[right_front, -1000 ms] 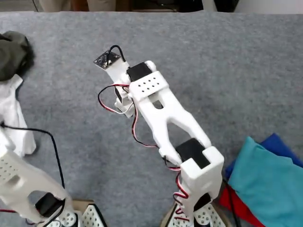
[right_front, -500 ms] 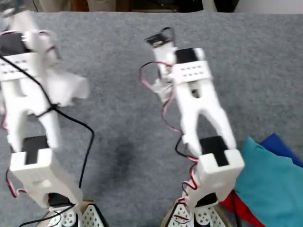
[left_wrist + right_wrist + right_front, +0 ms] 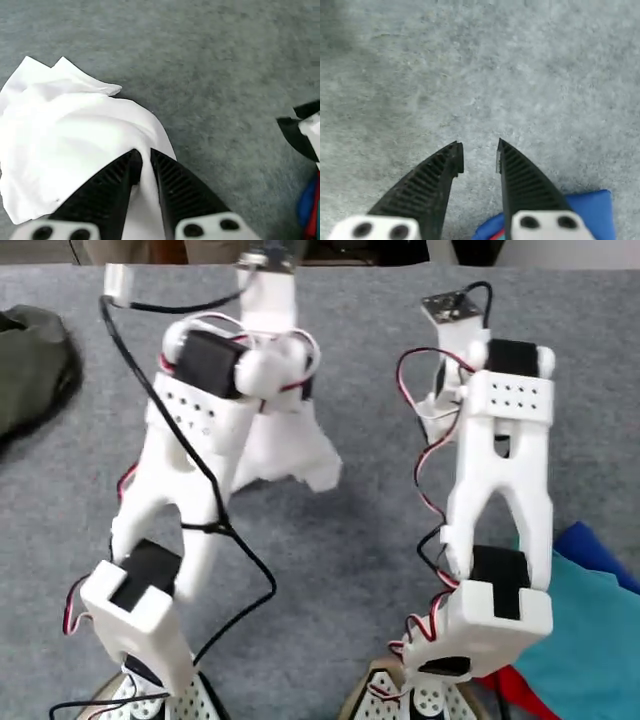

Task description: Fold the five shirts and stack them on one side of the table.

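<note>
The white shirt (image 3: 292, 458) hangs bunched beneath the left arm over the middle of the table (image 3: 380, 320), one corner trailing toward the right arm; in the left wrist view the white shirt (image 3: 75, 145) spreads crumpled under the left gripper (image 3: 145, 156), whose jaws are pressed almost together on a raised fold of the cloth. The right gripper (image 3: 479, 150) hovers over bare grey felt with its jaws a little apart and nothing between them. The likeliest trouble, I judge, is that narrow pinch: only a thin ridge of fabric seems caught, so a quick swing could let it slide free, and a bunched shirt set down like this would land creased and need spreading before any fold. The two arms also stand close side by side, so a reach by the right one for the trailing corner risks a knock. A dark green shirt (image 3: 35, 370) lies heaped at the far left edge, well apart, while a teal shirt (image 3: 590, 625), a blue shirt (image 3: 592, 540) and a red shirt (image 3: 515, 687) overlap by the right arm's base. No bin or basket is in play; every shirt but the white one rests straight on the felt
</note>
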